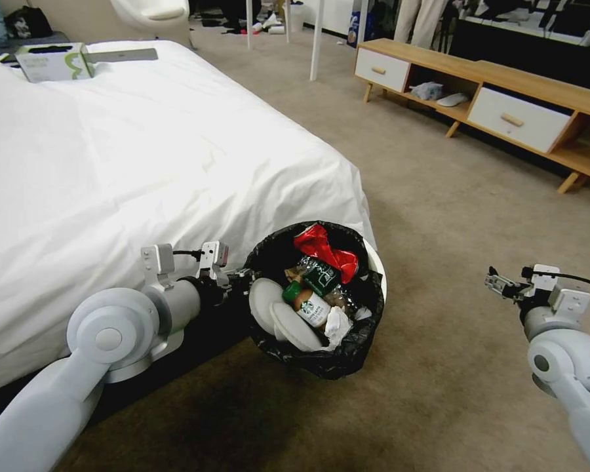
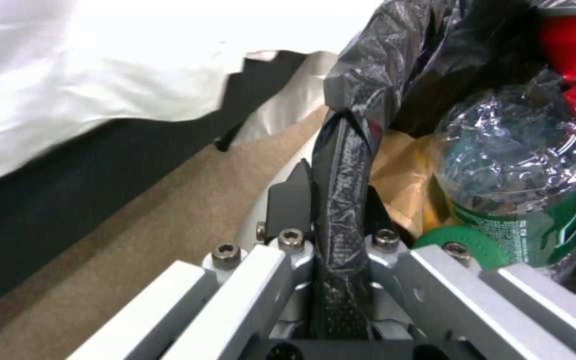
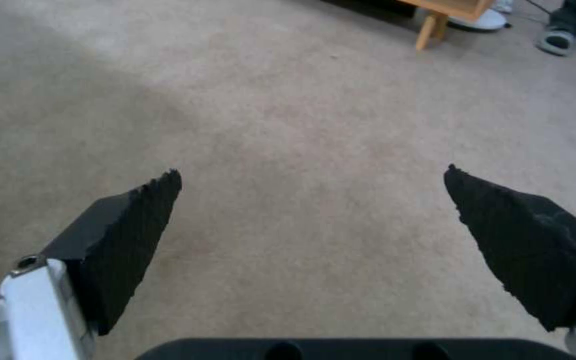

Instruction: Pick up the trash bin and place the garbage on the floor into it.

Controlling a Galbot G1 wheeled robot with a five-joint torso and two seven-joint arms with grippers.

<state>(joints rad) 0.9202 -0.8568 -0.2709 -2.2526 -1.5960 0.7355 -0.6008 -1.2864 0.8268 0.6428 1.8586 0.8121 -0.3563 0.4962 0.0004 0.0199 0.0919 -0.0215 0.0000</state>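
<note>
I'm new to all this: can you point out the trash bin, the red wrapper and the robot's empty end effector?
trash bin [image 1: 375, 259], head view, white rim.
red wrapper [image 1: 324, 249], head view, middle of its crumpled top.
right end effector [image 3: 313, 200], right wrist view, midway between fingertips.

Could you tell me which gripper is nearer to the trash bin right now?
Left. The left gripper is clamped on the trash bin at its bag-covered rim, while the right gripper hangs open over bare floor, well off to its side.
</note>
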